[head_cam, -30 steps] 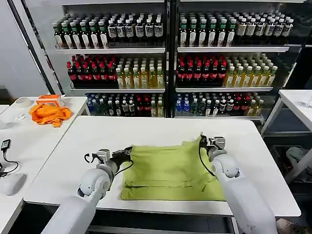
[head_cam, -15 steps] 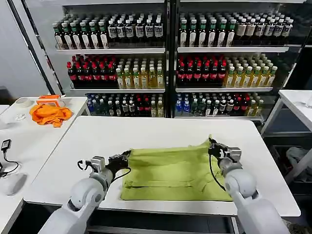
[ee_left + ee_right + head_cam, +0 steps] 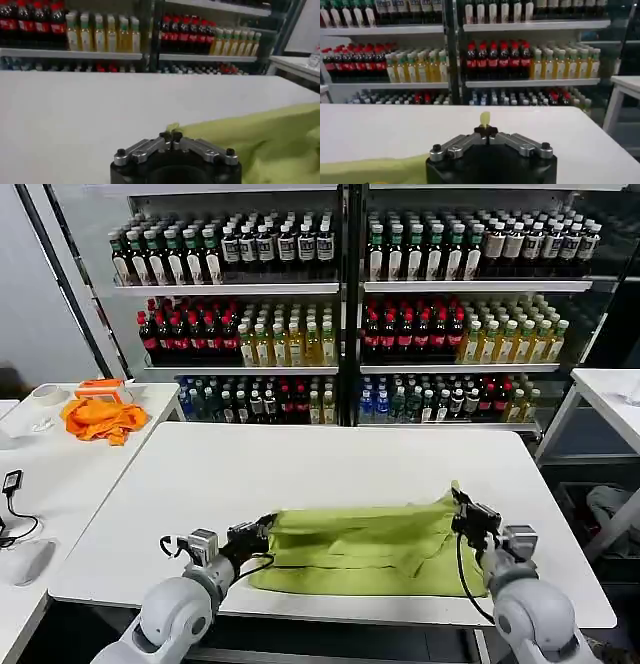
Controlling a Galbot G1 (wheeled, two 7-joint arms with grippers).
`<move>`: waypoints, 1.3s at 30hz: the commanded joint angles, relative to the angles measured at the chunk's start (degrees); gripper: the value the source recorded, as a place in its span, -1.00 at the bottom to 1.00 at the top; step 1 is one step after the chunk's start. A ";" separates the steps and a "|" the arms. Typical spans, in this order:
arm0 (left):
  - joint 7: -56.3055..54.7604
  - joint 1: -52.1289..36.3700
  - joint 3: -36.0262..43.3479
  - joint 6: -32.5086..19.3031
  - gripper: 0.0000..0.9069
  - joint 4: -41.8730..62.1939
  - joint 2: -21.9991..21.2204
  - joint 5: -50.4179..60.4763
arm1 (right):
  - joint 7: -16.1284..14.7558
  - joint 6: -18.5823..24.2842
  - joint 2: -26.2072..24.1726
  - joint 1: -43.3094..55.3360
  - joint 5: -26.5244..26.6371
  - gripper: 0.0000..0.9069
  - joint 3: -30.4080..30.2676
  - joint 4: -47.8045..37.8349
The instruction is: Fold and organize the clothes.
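The green T-shirt (image 3: pixel 365 546) lies folded in a long band along the front edge of the white table (image 3: pixel 300 459), nearer its right corner. The left gripper (image 3: pixel 262 529) has its fingers pinched together on the shirt's left end; the right gripper (image 3: pixel 462 506) is closed on the right end, a tip of cloth sticking up between its fingers (image 3: pixel 485 131). An orange cloth (image 3: pixel 100 417) lies on the side table (image 3: pixel 40 474) to the left.

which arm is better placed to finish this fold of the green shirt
Neither alone: the left gripper and right gripper each pinch a far corner of the T-shirt, so both should likely lay the edge down together.
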 commanded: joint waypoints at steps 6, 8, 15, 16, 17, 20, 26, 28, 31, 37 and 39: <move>0.07 2.61 0.60 -1.15 -0.96 1.18 0.06 6.49 | 0.30 -0.26 2.40 -8.03 -2.69 -1.00 0.94 2.29; 0.23 2.68 0.97 -1.78 -0.91 1.63 -0.02 8.25 | 0.56 -0.53 2.79 -6.77 -3.16 -1.00 0.38 0.98; 0.27 2.22 1.26 -2.05 1.00 2.98 -1.17 9.71 | 0.49 -3.82 3.77 -3.30 -4.49 1.00 -2.21 -1.59; 0.31 2.19 1.28 -2.11 1.00 3.06 -1.25 10.09 | 0.42 -4.07 3.96 -3.25 -5.08 1.00 -2.48 -1.74; 0.32 2.19 1.30 -2.17 1.00 3.07 -1.25 10.20 | 0.39 -4.10 4.01 -3.36 -5.15 1.00 -2.54 -1.71; 0.37 2.48 1.25 -2.27 1.00 2.50 -1.17 10.68 | 0.30 -3.80 4.12 -3.94 -5.55 1.00 -2.29 -0.79; -0.51 4.68 -0.28 -2.21 1.00 -0.11 -1.52 11.90 | 0.37 -2.00 4.82 -7.73 -7.91 1.00 0.19 3.01; -2.51 6.09 -0.72 -2.24 1.00 -1.01 -2.71 11.64 | 0.43 -1.19 5.22 -9.33 -8.58 1.00 1.01 4.04; -4.42 7.98 -0.88 -2.27 1.00 -1.34 -4.69 10.75 | 0.57 -0.75 5.77 -11.49 -8.69 1.00 1.98 4.93; -6.33 9.48 -0.37 -1.89 1.00 -0.81 -9.62 8.39 | -1.20 0.10 5.62 -14.43 -12.08 1.00 2.71 6.05; -6.63 9.81 -0.10 -1.99 1.00 -0.42 -10.62 6.41 | -1.56 0.29 5.21 -15.06 -12.63 1.00 2.56 6.83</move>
